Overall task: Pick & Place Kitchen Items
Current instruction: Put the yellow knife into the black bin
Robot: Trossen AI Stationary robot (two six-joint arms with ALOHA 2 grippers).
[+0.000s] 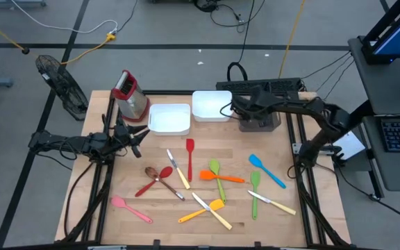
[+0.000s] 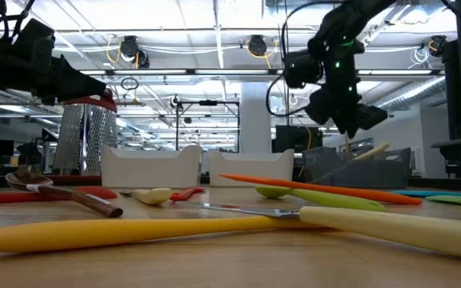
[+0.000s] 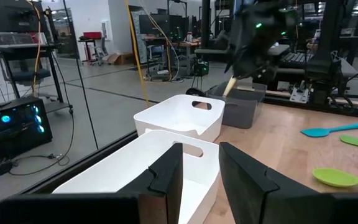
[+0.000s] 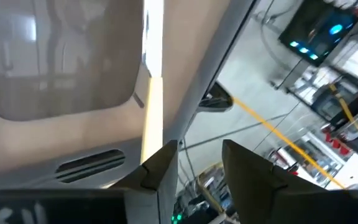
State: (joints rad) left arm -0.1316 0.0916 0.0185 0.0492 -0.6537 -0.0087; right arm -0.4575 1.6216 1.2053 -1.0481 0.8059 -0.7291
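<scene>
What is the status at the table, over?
Left gripper open, waiting by white tray. Right gripper open over grey bin, pale-handled knife leaning inside. Nothing blocking.

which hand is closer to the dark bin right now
Right. The right hand hangs just above the dark bin, over its left end. The left hand waits across the table, left of the nearer white tray.
</scene>
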